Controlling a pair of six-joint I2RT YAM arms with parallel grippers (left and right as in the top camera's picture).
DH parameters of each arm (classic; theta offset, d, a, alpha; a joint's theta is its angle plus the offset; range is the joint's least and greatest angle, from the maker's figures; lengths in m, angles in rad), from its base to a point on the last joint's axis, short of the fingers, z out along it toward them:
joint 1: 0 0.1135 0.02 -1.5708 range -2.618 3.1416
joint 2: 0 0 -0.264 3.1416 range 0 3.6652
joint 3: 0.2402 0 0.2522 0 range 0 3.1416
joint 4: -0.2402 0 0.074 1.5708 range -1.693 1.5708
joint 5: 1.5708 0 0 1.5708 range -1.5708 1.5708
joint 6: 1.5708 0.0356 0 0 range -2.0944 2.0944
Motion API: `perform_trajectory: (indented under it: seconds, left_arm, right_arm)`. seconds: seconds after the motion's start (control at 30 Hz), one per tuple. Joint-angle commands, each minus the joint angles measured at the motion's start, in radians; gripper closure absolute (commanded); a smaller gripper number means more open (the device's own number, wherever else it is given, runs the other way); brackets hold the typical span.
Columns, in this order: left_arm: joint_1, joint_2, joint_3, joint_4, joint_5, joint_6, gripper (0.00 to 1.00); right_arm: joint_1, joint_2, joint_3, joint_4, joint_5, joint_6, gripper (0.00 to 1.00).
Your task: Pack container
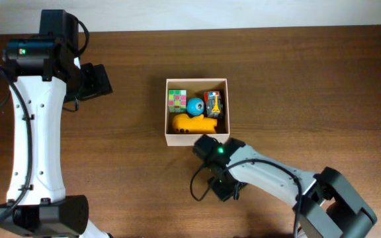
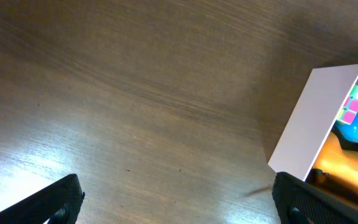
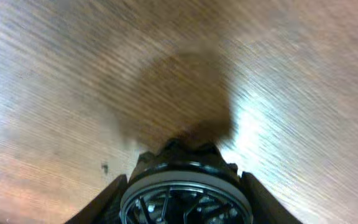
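Overhead view shows the container (image 1: 184, 139) in the middle of the table (image 1: 309, 73). It holds a puzzle cube (image 1: 176, 100), a blue ball (image 1: 195, 106), a small car (image 1: 213, 104) and a yellow toy (image 1: 194, 124). The right gripper (image 1: 208, 147) hangs just beside the near wall of the container, on the outside. In the right wrist view a dark wheel (image 3: 185, 196) with ribbed rim and spokes sits between its fingers, above the wood, with a shadow below it. So the jaws seem to be closed on it. From above, the wheel is hidden under the gripper. The left gripper (image 2: 179, 202) is at the far left, well apart from the container, its fingers spread wide with nothing between them.

I judge that the step in hand is to bring the wheel into the container. To do it well, the gripper should first rise higher than the near wall. Then it should move over the near right corner, which seems free beside the yellow toy. It should go down a little and only then open, so the wheel does not roll or bounce out.
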Motion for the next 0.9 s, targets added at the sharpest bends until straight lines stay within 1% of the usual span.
perform_trajectory:
  seconds: [0.0,0.1,0.17,0.27,0.33,0.4,0.47,0.57,0.73,0.83,0.87]
  left_arm:
    - [0.005,-0.012,0.008,-0.002,-0.008,0.016,0.01]
    - [0.005,-0.012,0.008,-0.002,-0.008,0.015,0.01]
    - [0.005,-0.012,0.008,-0.002,-0.008,0.015,0.01]
    - [0.005,-0.012,0.008,-0.002,-0.008,0.015,0.01]
    - [0.005,-0.012,0.008,-0.002,-0.008,0.015,0.01]
    - [0.005,-0.012,0.008,-0.002,-0.008,0.015,0.01]
    - [0.005,-0.012,0.008,-0.001,-0.008,0.015,0.01]
    - [0.005,-0.012,0.008,-0.002,-0.008,0.015,0.01]
    - [0.005,-0.012,0.008,-0.002,-0.008,0.016,0.01]
    - [0.005,-0.012,0.008,-0.002,-0.008,0.015,0.01]
    - [0.005,-0.012,0.008,-0.002,-0.008,0.016,0.01]
  right_arm:
    - [0.005,-0.045,0.171,-0.084,0.072,0.017,0.56]
    - [0.004,-0.061,0.330,-0.161,0.077,0.016,0.57]
    - [0.004,-0.062,0.440,-0.182,0.093,0.014,0.57]
    - [0.004,-0.062,0.584,-0.153,0.142,0.008,0.57]
    - [0.002,-0.062,0.628,-0.106,0.172,-0.012,0.57]
    - [-0.007,-0.062,0.641,-0.013,0.172,-0.086,0.56]
    - [-0.022,-0.053,0.641,0.055,0.171,-0.127,0.55]
    - [-0.056,-0.011,0.641,0.126,0.171,-0.127,0.55]
    - [-0.137,0.113,0.641,0.216,0.162,-0.132,0.55]
    - [-0.177,0.186,0.641,0.278,0.079,-0.198,0.55]
    - [-0.185,0.200,0.641,0.288,0.061,-0.198,0.55]
